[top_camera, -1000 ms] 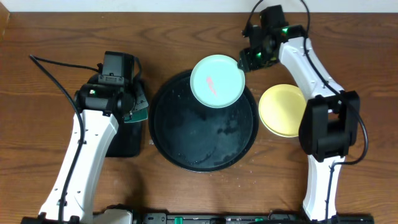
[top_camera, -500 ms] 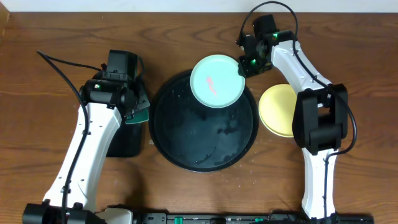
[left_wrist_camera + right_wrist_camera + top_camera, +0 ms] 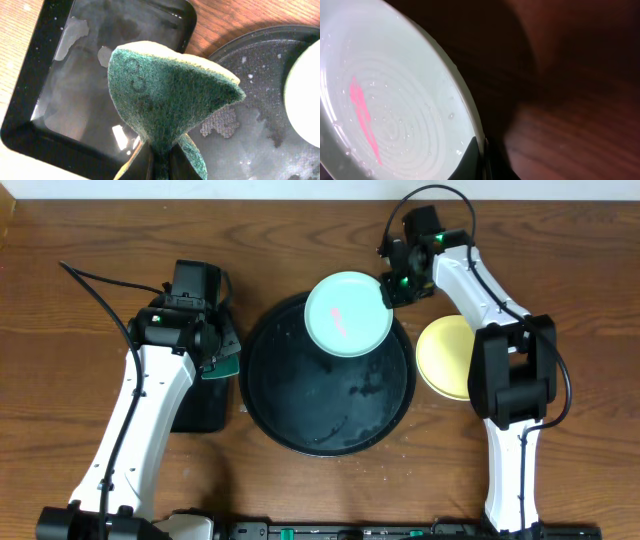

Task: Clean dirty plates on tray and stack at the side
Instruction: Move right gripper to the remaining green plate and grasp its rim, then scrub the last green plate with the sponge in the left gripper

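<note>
Pale mint-blue plate (image 3: 348,313), face up, marked with a pink smear (image 3: 340,314) and beaded with droplets (image 3: 451,116); lying across the 12 o'clock rim of the round black tray (image 3: 262,415) and partly overhanging it. Pinched at its 2 o'clock edge by the right hand (image 3: 388,286), fingers closed thin over the lip. Cannot be told whether lifted clear of the tray or resting on it. Judged light, stiff and shallow, hence easily tipped by a one-sided hold; judged slippery as well, being wet plastic. Best taken at the raised rim, as here, with a firm pinch and little tilt, never by the smooth centre. Pale yellow plate (image 3: 450,358) at 3 o'clock of the tray, on the wooden surface (image 3: 80,240), just beside the tray's rim; probably the base of the stack. No third plate made out. Tray floor wet and speckled. At 9 o'clock of the tray, left hand (image 3: 214,356) clamped on a folded green sponge (image 3: 170,95), poised over the near edge of a wet-looking rectangular tray (image 3: 22,132). Soft and compliant, that sponge; likely nonetheless to push the plate against the pinch during wiping, so a steady brace needed at the rim.
</note>
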